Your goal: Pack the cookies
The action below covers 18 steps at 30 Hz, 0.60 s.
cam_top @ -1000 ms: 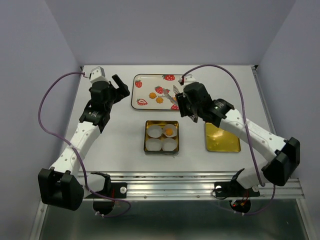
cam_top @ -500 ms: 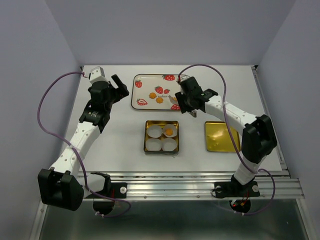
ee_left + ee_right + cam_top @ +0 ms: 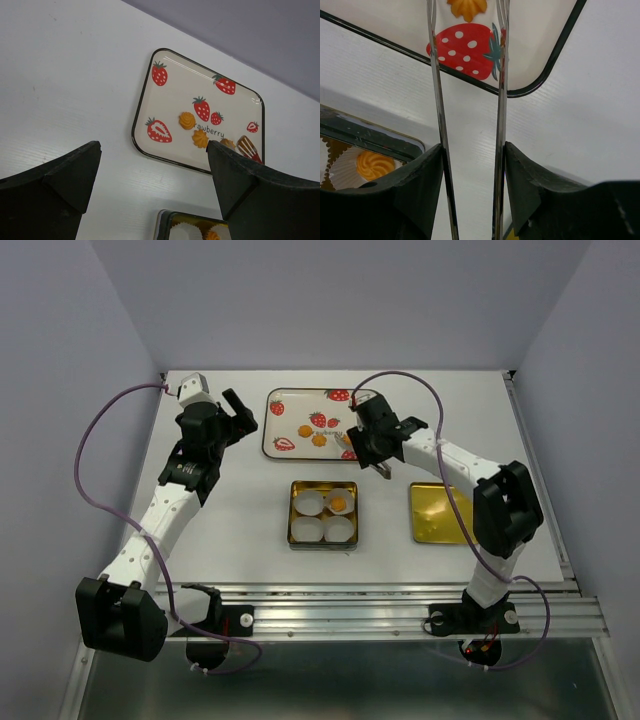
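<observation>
Right gripper: your jaws clamped on tongs, prongs spread over the far tray, likely to reach a cookie. Left gripper: jaws wide, empty, left.

Four cookies: small, round, orange-yellow, with ridged swirled tops, all lying flat.

- Three sit in a slanting row on the tray.
  - The left cookie lies near the tray's middle.
  - The middle cookie lies just beside it, nearer the near edge.
  - The right cookie lies toward the near right corner, partly hidden.
- The fourth cookie sits in a white paper cup at the far right corner of the tin.
</observation>
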Motion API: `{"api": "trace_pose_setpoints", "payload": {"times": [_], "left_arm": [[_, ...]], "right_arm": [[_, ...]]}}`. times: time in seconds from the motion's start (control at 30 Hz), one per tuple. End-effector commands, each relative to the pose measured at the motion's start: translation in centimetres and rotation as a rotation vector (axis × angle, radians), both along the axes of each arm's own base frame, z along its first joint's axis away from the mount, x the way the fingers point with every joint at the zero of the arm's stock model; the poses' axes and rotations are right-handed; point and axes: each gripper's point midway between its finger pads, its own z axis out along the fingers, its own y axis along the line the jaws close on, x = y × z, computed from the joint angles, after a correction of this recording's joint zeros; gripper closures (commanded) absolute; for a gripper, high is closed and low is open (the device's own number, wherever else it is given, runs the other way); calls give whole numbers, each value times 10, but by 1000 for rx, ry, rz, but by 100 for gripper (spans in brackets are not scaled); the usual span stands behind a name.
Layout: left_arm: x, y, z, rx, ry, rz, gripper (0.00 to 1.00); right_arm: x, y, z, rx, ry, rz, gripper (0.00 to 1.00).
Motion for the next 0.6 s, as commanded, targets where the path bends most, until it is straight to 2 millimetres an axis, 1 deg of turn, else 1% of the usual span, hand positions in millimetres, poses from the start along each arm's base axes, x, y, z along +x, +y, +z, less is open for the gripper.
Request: {"api": "trace_pose_setpoints", "payload": {"times": [0.0,0.03,0.3,0.4,0.57], "left_arm": [[4,0,19,4,-51,9,1],[4,0,19,4,-50,9,1],[5,0,20,2,-53,13,1],[3,2,21,-3,-57,21,1],[-1,0,23,-18,-65,11,1]], "right_arm": [[22,8,22,30,-80,-6,46],[22,8,21,30,-78,-8,50],[17,7,31,32,-73,4,61],[18,5,40,32,-92,-3,62],[18,6,56,54,-121,0,62]]}}
